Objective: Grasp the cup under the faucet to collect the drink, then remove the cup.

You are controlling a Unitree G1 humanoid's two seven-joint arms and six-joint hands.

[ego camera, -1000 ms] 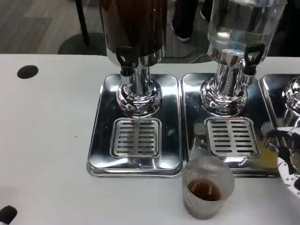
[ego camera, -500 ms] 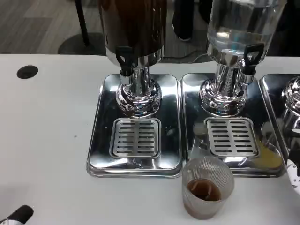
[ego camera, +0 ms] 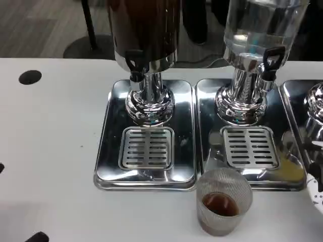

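Note:
The ribbed glass cup (ego camera: 223,201) stands upright on the white table, a little brown drink in its bottom. It sits just in front of the left half of the right steel drip tray, away from both faucets. The dark drink dispenser's black faucet (ego camera: 134,62) hangs over the left tray's grate (ego camera: 147,148). Only a white and black sliver of my right hand (ego camera: 316,182) shows at the right edge, well clear of the cup. Two black fingertips of my left hand (ego camera: 36,237) poke in at the lower left, far from the cup.
A clear-liquid dispenser with its own black faucet (ego camera: 270,61) stands on the right tray (ego camera: 207,101). A third tray (ego camera: 292,101) begins at the far right. A dark round hole (ego camera: 30,77) marks the table at the left.
My right hand has drawn back from the right tray to the picture's edge. The left fingertips have shifted a little rightward along the bottom-left corner. The cup has not moved.

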